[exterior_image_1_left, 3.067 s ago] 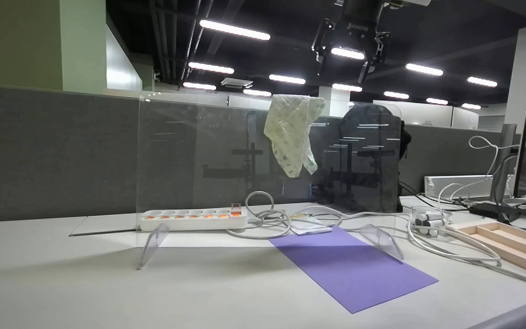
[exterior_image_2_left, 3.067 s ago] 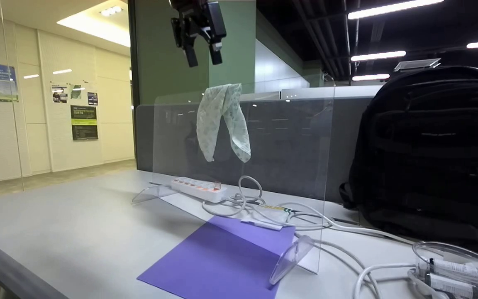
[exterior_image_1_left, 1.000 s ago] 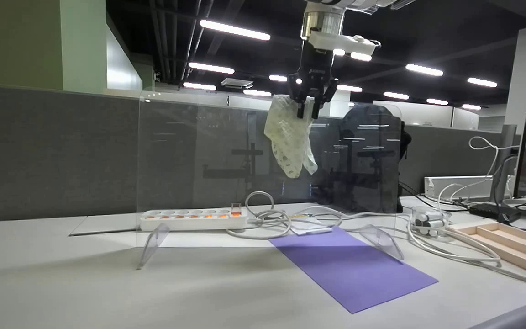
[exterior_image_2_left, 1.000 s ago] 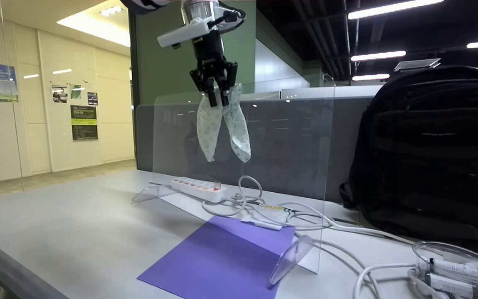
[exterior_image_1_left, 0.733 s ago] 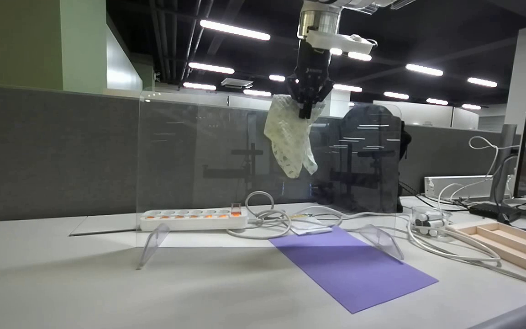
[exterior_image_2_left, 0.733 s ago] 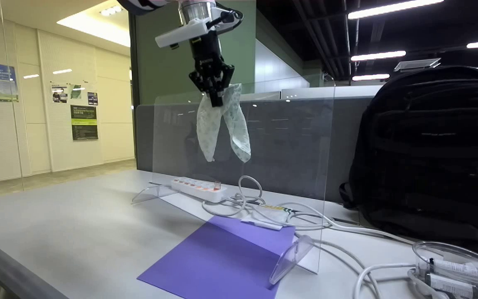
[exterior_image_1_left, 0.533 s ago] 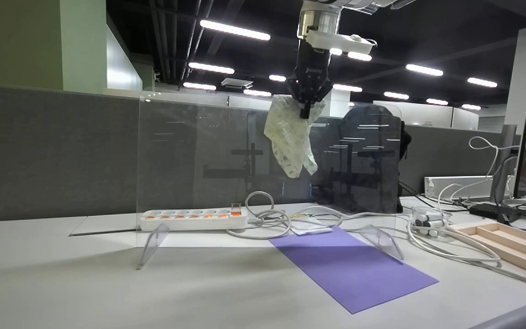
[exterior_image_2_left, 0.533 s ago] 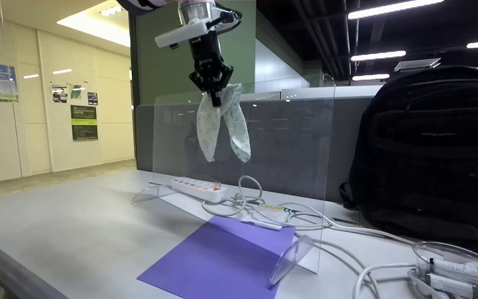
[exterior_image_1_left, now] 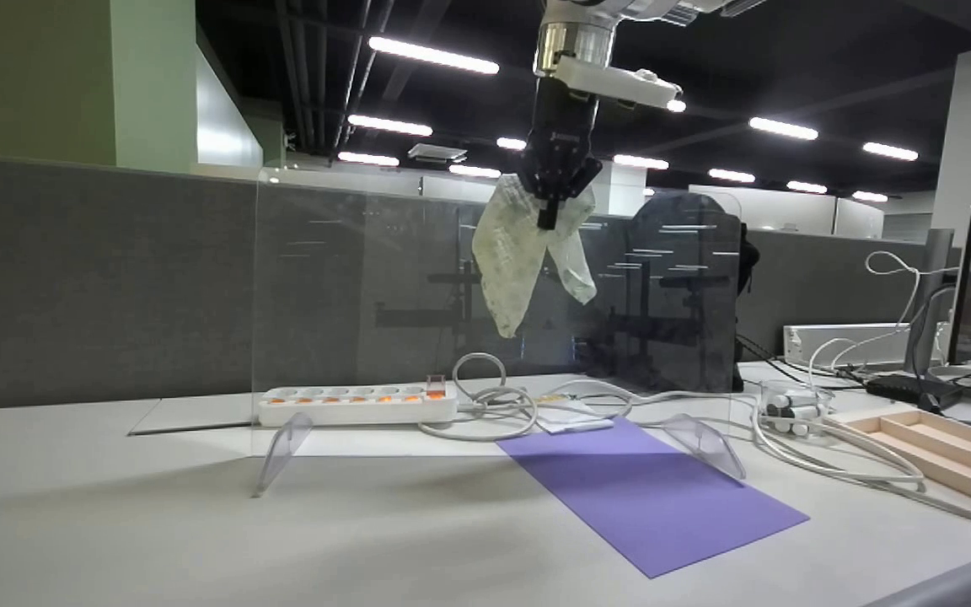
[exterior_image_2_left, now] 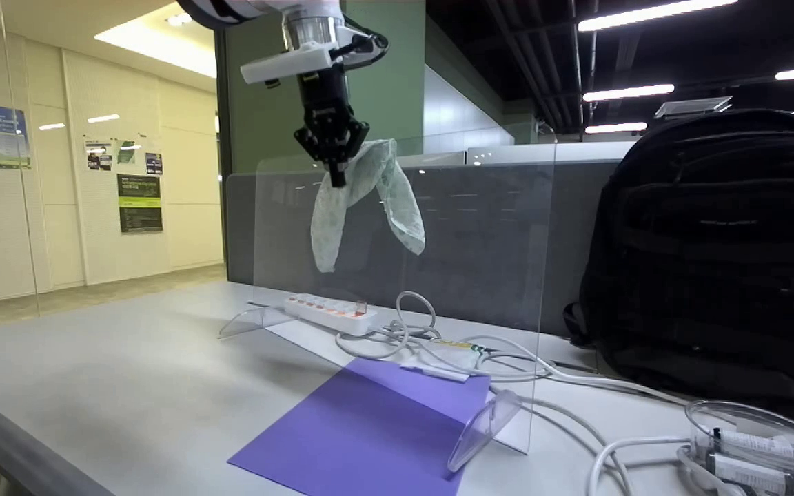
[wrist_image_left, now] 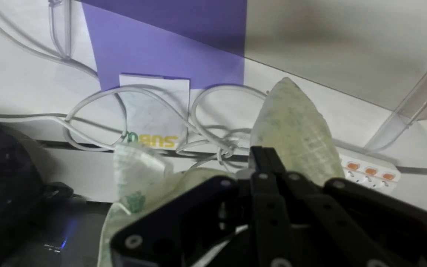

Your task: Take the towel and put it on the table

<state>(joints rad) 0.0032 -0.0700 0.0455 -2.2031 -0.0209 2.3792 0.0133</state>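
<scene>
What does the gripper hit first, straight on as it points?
Past the held towel, the gripper likely meets the purple sheet or the table beside it; depth against the clear panel is unclear.

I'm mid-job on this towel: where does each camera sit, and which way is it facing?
Exterior view: off the robot, higher than the tabletop, facing the clear panel nearly square-on; gripper and arm's end show.
Exterior view: off the robot, facing the clear panel obliquely, black backpack at picture right; gripper and arm's end show.
Wrist view: on the wrist, facing down at the power strip and purple sheet; gripper at bottom.
Both exterior views share the towel in the shut gripper.
</scene>
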